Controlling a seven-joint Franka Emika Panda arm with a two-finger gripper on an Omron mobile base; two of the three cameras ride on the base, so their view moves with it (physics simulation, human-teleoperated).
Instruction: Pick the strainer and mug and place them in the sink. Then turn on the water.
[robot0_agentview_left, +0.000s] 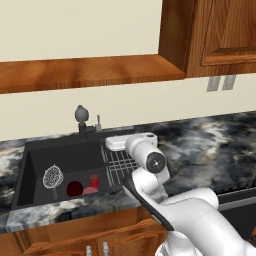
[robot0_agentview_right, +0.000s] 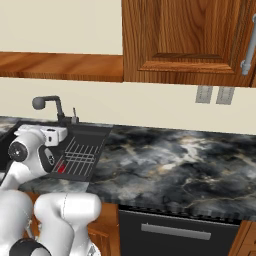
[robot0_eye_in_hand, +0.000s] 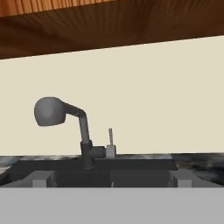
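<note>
A: Where the strainer (robot0_agentview_left: 52, 176) and the mug (robot0_agentview_left: 74, 188)?
B: Both down in the sink (robot0_agentview_left: 30, 167). Strainer at the left of the basin floor, mug near the front wall, just right of it. Apart, not touching.

A: Anything else in there?
B: A brighter red small thing (robot0_agentview_left: 93, 182) just right of the mug, close beside the ribbed rack (robot0_agentview_left: 120, 165).

A: And the tool (robot0_eye_in_hand: 110, 183)?
B: Spread wide, gripping nothing. Level with the sink's back edge, aimed at the faucet (robot0_eye_in_hand: 65, 118) and the cream wall behind. Fingertips (robot0_eye_in_hand: 40, 182) low in the hand view, well apart.

A: Faucet itself?
B: Dark, at the back rim of the sink, round head pointing left in the hand view, a small lever (robot0_eye_in_hand: 110, 136) upright just beside its base. The lever is not tilted.

A: Around it all?
B: Dark marbled worktop (robot0_agentview_right: 175, 160) stretching right, wooden cabinets (robot0_agentview_right: 185, 40) above, two wall outlets (robot0_agentview_right: 214, 94) under them.
</note>
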